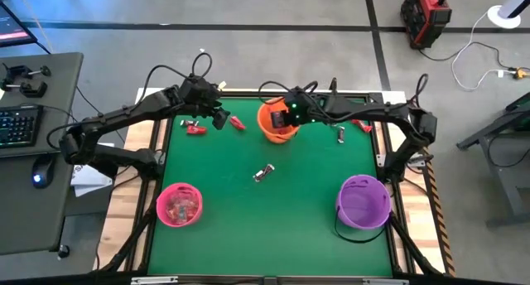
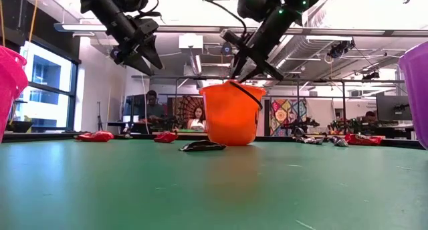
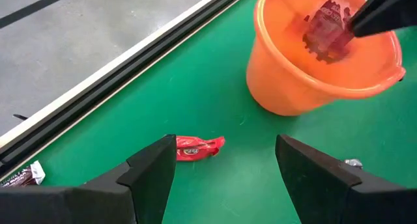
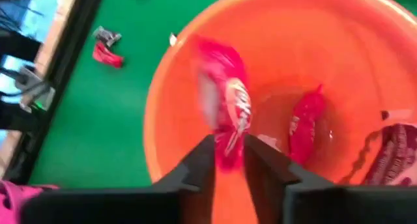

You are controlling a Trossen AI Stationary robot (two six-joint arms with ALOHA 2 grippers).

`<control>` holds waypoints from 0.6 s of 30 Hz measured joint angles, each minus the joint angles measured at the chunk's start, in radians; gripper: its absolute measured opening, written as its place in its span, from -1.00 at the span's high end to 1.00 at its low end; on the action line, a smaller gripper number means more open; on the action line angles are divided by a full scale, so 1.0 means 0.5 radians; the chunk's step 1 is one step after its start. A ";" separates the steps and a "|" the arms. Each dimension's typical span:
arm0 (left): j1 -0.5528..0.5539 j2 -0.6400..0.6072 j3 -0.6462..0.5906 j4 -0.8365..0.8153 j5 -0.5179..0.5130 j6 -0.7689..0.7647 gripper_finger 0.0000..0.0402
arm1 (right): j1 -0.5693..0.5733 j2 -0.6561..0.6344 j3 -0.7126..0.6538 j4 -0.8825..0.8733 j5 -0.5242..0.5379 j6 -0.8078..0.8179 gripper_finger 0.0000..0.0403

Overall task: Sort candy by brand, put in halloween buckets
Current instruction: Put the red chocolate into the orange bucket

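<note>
The right gripper (image 4: 228, 160) hangs over the orange bucket (image 1: 277, 123) near the surface's far edge, its fingers clamped on a red candy (image 4: 225, 110) above other red pieces lying on the bucket's bottom. The left gripper (image 3: 225, 160) hovers just beside that bucket with fingers apart, above a red candy on the surface (image 3: 197, 147). The pink bucket (image 1: 179, 205) and purple bucket (image 1: 363, 200) stand toward the near corners.

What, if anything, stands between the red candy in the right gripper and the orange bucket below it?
Nothing visible. The right gripper holds the red candy directly over the orange bucket's open mouth, with only earlier-dropped candies lying on its floor.
</note>
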 joint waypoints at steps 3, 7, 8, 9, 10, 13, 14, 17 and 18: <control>0.000 0.000 0.000 0.001 0.001 0.000 -0.26 | 0.000 0.000 0.000 -0.008 -0.016 -0.062 0.37; 0.002 0.000 0.000 0.004 0.076 0.131 -0.26 | -0.011 -0.053 0.002 0.015 -0.041 -0.145 -0.04; 0.002 0.004 0.005 -0.004 0.109 0.231 -0.26 | -0.016 -0.071 0.011 0.001 -0.041 -0.170 -0.12; 0.001 0.022 0.028 -0.027 0.131 0.346 -0.26 | -0.021 -0.094 0.030 -0.001 -0.042 -0.192 -0.20; 0.002 0.050 0.064 -0.045 0.145 0.467 -0.26 | -0.029 -0.119 0.047 0.011 -0.043 -0.228 -0.26; 0.005 0.229 0.190 -0.173 0.149 0.840 -0.26 | -0.051 -0.197 0.098 0.003 -0.043 -0.329 -0.37; 0.012 0.315 0.221 -0.208 0.149 0.966 -0.26 | -0.059 -0.220 0.117 0.004 -0.045 -0.356 -0.38; 0.018 0.609 0.263 -0.260 0.139 1.323 -0.26 | -0.083 -0.268 0.166 -0.016 -0.048 -0.440 -0.39; 0.016 0.704 0.270 -0.257 0.118 1.449 -0.26 | -0.086 -0.277 0.180 -0.023 -0.048 -0.451 -0.40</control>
